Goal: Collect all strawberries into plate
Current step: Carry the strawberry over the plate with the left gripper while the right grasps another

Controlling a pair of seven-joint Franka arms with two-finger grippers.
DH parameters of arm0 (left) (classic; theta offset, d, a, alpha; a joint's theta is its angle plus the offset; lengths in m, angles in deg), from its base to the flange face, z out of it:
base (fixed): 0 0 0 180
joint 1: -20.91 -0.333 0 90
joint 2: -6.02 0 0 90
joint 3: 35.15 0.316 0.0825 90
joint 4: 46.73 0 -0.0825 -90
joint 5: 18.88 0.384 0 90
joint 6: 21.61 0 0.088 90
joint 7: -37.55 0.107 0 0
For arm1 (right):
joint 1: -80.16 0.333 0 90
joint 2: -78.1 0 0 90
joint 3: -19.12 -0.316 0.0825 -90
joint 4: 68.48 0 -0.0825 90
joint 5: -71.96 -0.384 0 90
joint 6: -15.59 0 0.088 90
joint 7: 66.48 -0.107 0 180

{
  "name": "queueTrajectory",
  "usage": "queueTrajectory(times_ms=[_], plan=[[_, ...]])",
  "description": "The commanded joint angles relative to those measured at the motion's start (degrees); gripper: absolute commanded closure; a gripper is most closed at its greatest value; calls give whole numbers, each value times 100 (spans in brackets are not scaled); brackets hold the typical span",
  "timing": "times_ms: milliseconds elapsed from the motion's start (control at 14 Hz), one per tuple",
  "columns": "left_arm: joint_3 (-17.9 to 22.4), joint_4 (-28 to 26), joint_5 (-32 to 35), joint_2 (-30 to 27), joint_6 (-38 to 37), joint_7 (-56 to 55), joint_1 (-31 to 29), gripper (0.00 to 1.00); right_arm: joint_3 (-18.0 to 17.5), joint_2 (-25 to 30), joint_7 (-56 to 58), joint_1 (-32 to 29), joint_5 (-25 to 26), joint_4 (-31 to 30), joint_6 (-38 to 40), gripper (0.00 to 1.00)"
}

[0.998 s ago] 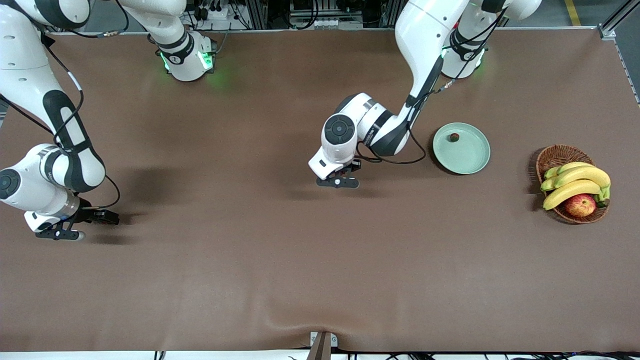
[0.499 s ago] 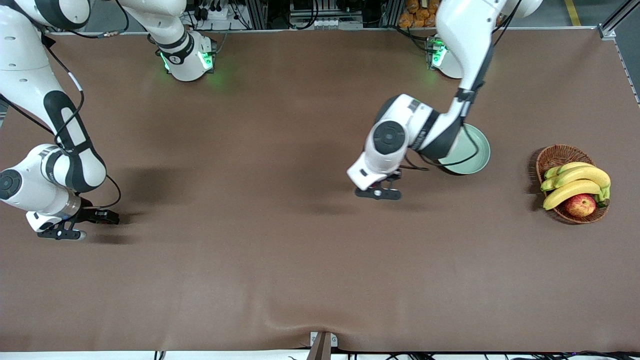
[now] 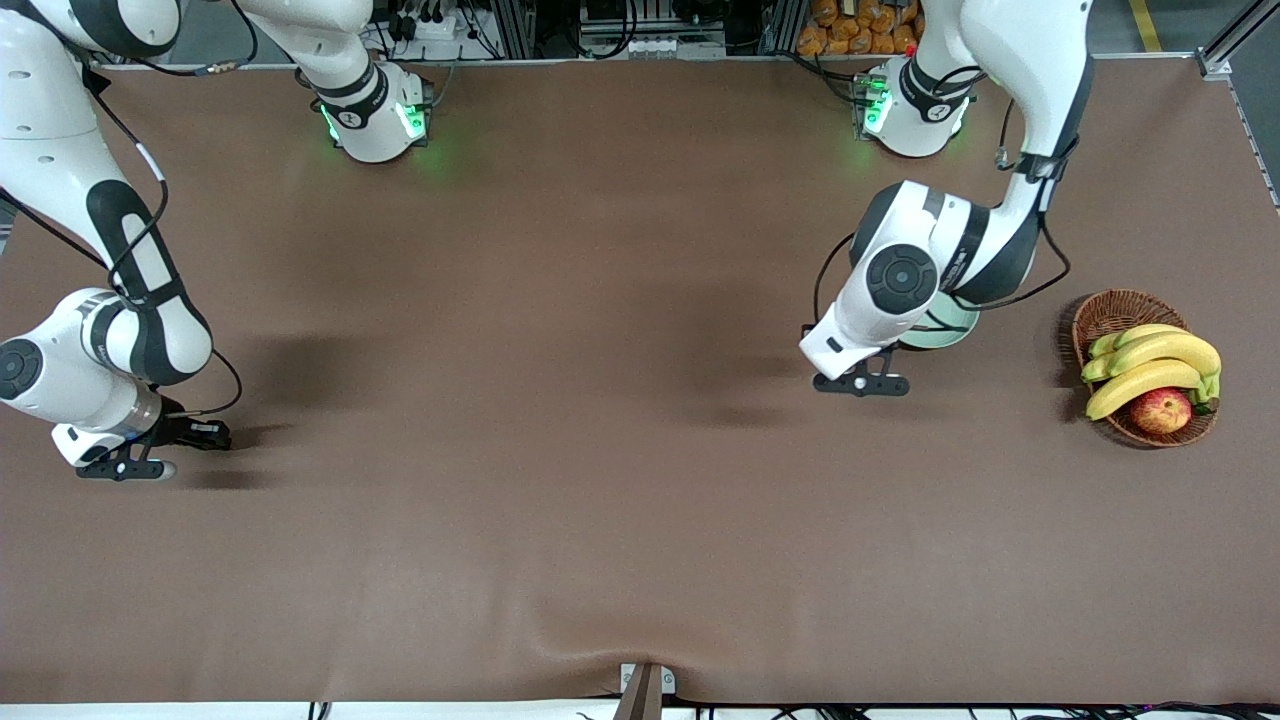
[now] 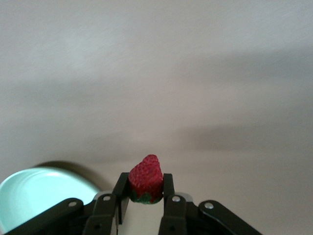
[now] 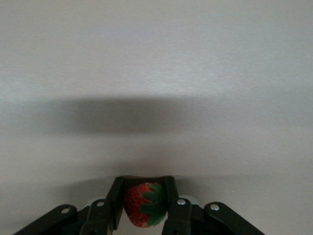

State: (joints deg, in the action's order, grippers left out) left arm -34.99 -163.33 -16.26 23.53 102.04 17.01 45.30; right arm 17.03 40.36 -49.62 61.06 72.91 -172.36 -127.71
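Robotics lab — brown-covered table (image 3: 560,520), aluminium framing (image 3: 1235,35), cabling overhead.

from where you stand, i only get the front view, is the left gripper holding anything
Observer: Yes. In the left wrist view the left gripper is shut on a strawberry, red tip pointing out.
Operator: plate in its sight?
Observer: The plate shows at the edge of that view, beside the gripper, not under it.
Operator: and the right arm
Observer: The right gripper is shut on a second strawberry, with only bare table in its view.
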Motion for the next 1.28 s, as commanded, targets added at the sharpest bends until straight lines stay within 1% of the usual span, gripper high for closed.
queueTrajectory(times_ms=[0, 143, 356, 570, 642, 784, 856, 998, 1069, 1212], plan=[[-77, -740, 248, -643, 98, 321, -399, 85, -370, 423, 194, -129, -86, 8, 486, 100], [-86, -917, 248, -732, 125, 769, -759, 85, -659, 600, 185, -120, -86, 69, 663, 100], [-86, -1233, 248, -732, 265, 1288, -1242, 85, -1195, 706, 185, -112, -86, 113, 681, 100], [-95, -1680, 248, -688, 808, 1833, -1726, 85, -1872, 715, 211, -103, -78, 192, 681, 100], [-104, -1795, 248, -706, 828, 1930, -1902, 84, -2030, 706, 211, -51, -78, 193, 681, 100], [-104, -1998, 248, -732, 837, 1984, -2008, 84, -2321, 697, 203, 151, -78, 193, 681, 100], [-104, -2042, 248, -715, 845, 1984, -2078, 84, -2409, 697, 211, 265, -69, 193, 681, 100], [-104, -2139, 239, -715, 846, 1984, -2105, 77, -2760, 689, 203, 459, -69, 236, 655, 100], [-104, -2191, 213, -715, 846, 1984, -2097, 68, -2892, 662, 203, 582, -69, 289, 629, 100], [-113, -2210, 169, -697, 846, 1958, -2097, 43, -2929, 653, 150, 1072, -77, 447, 593, 100]])
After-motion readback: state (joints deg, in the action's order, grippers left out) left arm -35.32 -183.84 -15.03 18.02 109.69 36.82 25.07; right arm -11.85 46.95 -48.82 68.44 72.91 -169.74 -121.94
